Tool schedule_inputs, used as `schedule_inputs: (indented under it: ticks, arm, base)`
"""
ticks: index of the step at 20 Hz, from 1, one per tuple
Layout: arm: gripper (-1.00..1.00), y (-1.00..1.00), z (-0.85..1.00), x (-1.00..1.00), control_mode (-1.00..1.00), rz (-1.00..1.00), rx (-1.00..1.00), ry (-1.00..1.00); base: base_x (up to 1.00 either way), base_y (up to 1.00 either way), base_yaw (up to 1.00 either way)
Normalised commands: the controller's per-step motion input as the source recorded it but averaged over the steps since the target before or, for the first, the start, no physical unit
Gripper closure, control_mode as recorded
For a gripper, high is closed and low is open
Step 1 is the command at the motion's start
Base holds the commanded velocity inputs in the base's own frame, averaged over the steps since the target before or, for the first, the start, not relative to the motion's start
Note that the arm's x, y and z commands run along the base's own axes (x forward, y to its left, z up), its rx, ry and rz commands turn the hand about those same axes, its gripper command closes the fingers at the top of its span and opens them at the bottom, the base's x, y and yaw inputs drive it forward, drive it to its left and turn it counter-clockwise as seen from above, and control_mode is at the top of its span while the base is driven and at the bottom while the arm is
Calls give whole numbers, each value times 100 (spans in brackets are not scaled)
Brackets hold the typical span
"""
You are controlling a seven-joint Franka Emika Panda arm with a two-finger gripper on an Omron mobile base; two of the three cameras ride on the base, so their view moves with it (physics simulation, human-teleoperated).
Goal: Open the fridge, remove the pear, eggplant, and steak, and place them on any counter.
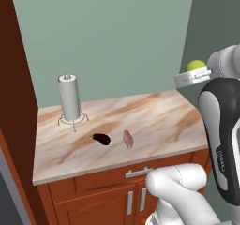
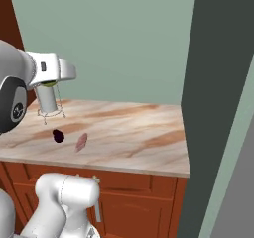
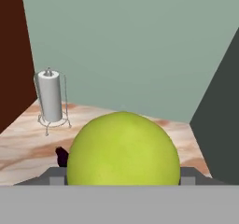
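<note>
Two items, dark purple eggplant (image 1: 101,138) and pink steak (image 1: 128,138), lie on our beige marble bench (image 1: 154,116), so the pincer (image 3: 122,181), pinching the round yellow-green pear (image 3: 123,149), carries it above to join them.

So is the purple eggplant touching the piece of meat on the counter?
No, in the left base view the eggplant and the steak lie side by side on the counter with bare marble between them.

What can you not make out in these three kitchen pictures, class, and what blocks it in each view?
- Gripper fingertips: hand view, hidden behind the pear.
- Most of the pear: right base view, covered by the white hand.
- Eggplant: hand view, mostly behind the pear.
- Fridge handles and doors: right base view, out of the frame, only a shaded wall shows at the right.
</note>
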Motion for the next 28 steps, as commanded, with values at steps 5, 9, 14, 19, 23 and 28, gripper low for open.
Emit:
schedule_inputs:
  ticks: [5,9,14,19,23,28]
  arm:
    - [100,0,0,0,100,0,0,0]
    - [100,0,0,0,100,0,0,0]
    - [100,-1,0,0,-100,0,0,1]
    - [100,-1,-2,53,-100,0,0,21]
    - [100,-3,-14,74,-100,0,0,26]
    - [100,-11,-59,69,-100,0,0,27]
  base:
    - [69,2,0]
    - [87,1,0]
    - [12,0,0]
    - [0,0,0]
    - [0,0,0]
    - [0,0,0]
